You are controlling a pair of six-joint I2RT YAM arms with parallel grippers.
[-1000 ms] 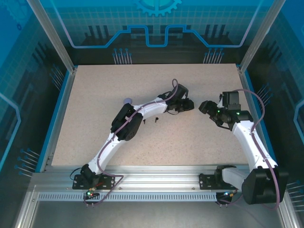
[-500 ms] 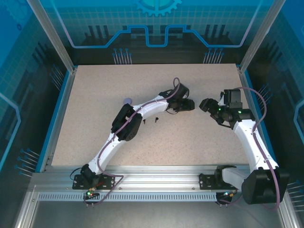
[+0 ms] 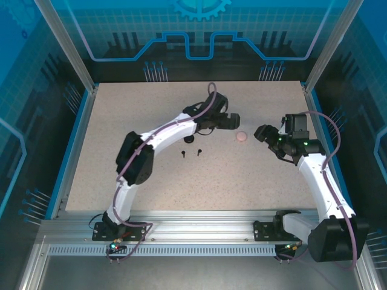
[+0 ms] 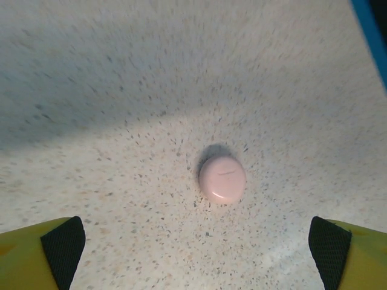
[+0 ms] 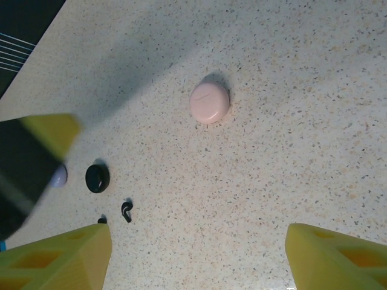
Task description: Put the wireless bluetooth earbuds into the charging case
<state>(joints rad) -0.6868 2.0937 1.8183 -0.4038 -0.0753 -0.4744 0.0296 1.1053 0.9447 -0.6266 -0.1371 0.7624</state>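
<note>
Earbuds: tiny black stemmed plastic earbud (image 3: 198, 151) and second black earbud (image 3: 182, 153) lie loose on the speckled beige worktop (image 3: 121, 121), near each other, left of centre, touching nothing.
Cases: small round pale pink plastic case (image 3: 241, 137) sits lid shut between the two arms' fingers; what it holds cannot be told. Small round black case (image 5: 97, 178) is near the black earbuds. A lilac round thing (image 5: 58, 176) just beside it is partly hidden, likely another case.
Left fingers: left fingers (image 4: 60, 244) spread wide and empty, with the pink case ahead of them and apart.
Right fingers: right fingers (image 5: 60, 257) parted with nothing between them, above bare worktop; the pink case is ahead, the black earbuds off to one side.
Weight: earbuds look very light, so almost no load on the grip.
Stiffness: hard shell, likely won't give under the pads.
Surface: glossy moulded plastic, probably slippery; a rounded bud may squirt out sideways.
Fragility: the thin stem looks like the weak spot, so a gentle squeeze is best.
Hold: probably across the stem's flat sides, low to the worktop, bud end left free to seat.
Case handling: smooth low puck, apt to slide; likely needs bracing at the rim while the lid opens.
</note>
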